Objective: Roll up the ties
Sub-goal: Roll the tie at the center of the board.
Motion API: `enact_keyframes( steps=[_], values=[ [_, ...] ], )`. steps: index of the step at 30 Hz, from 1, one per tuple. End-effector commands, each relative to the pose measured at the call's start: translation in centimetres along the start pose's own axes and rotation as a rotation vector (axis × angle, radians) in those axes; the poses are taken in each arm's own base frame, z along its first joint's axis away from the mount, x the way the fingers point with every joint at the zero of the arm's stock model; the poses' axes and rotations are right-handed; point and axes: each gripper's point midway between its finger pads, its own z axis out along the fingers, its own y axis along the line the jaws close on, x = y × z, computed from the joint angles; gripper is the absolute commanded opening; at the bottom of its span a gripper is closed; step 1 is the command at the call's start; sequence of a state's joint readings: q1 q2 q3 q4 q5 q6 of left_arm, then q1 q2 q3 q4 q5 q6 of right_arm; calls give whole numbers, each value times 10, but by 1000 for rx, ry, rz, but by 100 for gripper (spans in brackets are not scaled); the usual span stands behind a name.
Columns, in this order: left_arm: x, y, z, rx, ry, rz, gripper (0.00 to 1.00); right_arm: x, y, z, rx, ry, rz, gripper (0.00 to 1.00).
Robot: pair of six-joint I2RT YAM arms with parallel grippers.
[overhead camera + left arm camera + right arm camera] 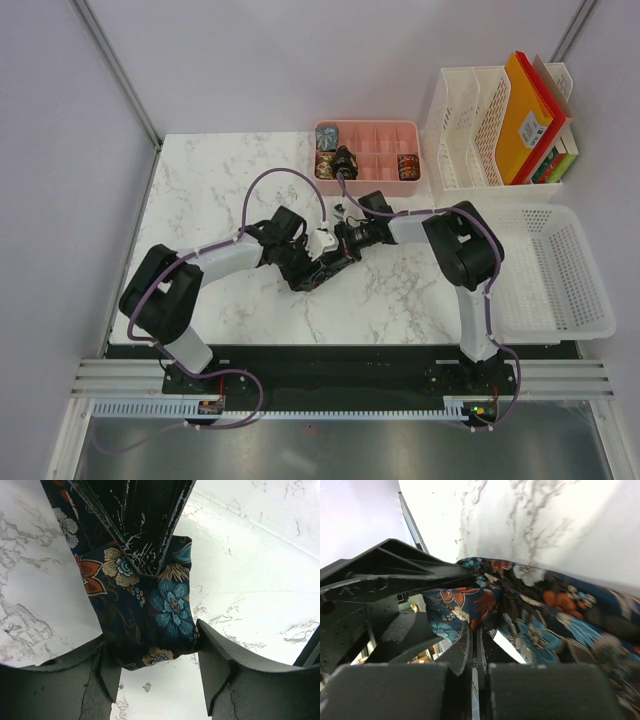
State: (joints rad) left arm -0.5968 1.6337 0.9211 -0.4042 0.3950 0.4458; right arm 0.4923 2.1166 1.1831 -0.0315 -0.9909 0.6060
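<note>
Floral tie [150, 610] folded at centre of worktop [220, 190]. Right tool [476, 640] clenched on tie fold. Left tool [155, 647] released, fingers straddling fabric.

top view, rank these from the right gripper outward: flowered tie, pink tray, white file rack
1. flowered tie, at the right gripper, mid-table
2. pink tray, back edge
3. white file rack, back right corner

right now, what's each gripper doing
left gripper: open, straddling the floral tie
right gripper: shut on the floral tie
</note>
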Motion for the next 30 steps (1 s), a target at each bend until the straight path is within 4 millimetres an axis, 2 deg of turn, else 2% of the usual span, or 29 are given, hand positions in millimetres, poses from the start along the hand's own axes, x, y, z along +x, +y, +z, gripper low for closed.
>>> enact_keyframes(
  steps=[1,12,16,22,27,29,30],
  values=[
    [-20,-5,-13,10,-52,-43,65,-6,-59,7,179,-43,0,0],
    [-40,11,-21,-77,-92,-86,70,-2,-94,11,272,-20,70,0],
    [-39,14,-19,-94,-88,-116,72,2,-104,11,309,-5,95,0],
    [-32,17,-7,-96,-66,-138,76,5,-108,14,323,8,121,0],
    [-37,20,5,-82,-85,-130,77,9,-103,19,323,17,127,0],
    [-36,17,12,-75,-72,-118,74,10,-102,21,322,21,132,0],
    [-34,18,15,-74,-62,-117,67,11,-100,21,319,22,137,0]
  ],
)
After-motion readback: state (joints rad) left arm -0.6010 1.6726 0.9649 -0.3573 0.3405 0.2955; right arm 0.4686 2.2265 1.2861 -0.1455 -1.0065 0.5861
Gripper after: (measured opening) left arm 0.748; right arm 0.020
